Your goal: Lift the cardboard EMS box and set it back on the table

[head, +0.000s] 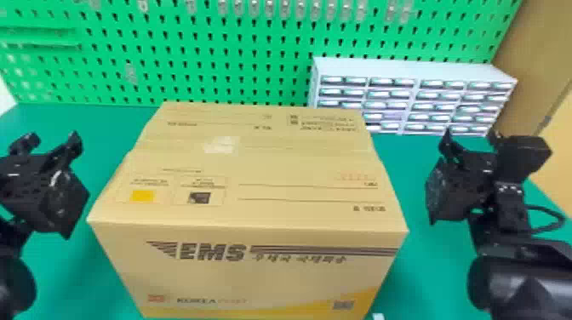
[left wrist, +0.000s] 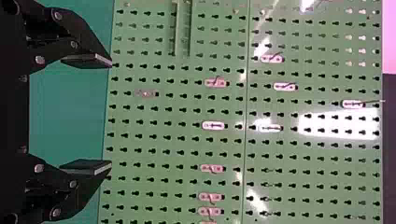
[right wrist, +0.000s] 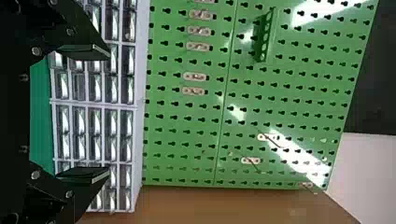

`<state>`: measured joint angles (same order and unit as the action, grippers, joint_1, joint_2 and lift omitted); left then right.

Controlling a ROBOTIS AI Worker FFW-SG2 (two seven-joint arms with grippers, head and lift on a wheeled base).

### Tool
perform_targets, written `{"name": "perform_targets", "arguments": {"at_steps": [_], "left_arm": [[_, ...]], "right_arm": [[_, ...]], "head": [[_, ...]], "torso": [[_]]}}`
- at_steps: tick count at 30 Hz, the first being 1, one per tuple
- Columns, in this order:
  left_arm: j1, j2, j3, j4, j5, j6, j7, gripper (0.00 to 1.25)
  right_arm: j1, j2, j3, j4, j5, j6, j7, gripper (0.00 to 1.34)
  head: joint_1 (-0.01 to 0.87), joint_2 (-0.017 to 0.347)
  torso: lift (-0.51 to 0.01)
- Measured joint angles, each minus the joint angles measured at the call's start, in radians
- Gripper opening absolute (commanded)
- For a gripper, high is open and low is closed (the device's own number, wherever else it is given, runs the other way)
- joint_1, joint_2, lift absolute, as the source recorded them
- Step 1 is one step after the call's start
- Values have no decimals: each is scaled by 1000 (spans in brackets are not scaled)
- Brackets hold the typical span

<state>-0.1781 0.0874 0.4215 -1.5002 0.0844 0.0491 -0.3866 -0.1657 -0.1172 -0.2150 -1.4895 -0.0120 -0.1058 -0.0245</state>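
Observation:
The closed cardboard EMS box (head: 255, 272) stands upright on the green table (head: 425, 264), its printed front facing me. My left gripper (head: 53, 142) is to the left of the box, apart from it. In the left wrist view the left gripper (left wrist: 109, 114) is open, with nothing between its fingers. On the box's other side, my right gripper (head: 468, 138) stands off from the cardboard. The right gripper (right wrist: 108, 112) is likewise open and holds nothing in the right wrist view.
A green pegboard (head: 238, 51) rises behind the table. In front of it at the back right stands a white cabinet (head: 408, 68) of small drawers, behind the box and beyond my right gripper. Green table surface shows on both sides of the box.

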Motion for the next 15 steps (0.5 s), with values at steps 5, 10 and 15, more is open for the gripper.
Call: {"name": "perform_targets", "arguments": {"at_steps": [5,10,15], "left_arm": [[0,0,0,0,-1,-1,0,762],[2,-1,-1,0,-2,-3,0,764],[2,-1,-1,0,-3,-8,0,764]], "right_arm": [[2,-1,3,0,0,0,0,942],[6,-1,7,0,1,0,0,942],[8,-1,8,0,3,0,0,939]], "head": [[678,-15],[678,-15],[678,-15]], "torso": [[-97],[-97],[-97]]}}
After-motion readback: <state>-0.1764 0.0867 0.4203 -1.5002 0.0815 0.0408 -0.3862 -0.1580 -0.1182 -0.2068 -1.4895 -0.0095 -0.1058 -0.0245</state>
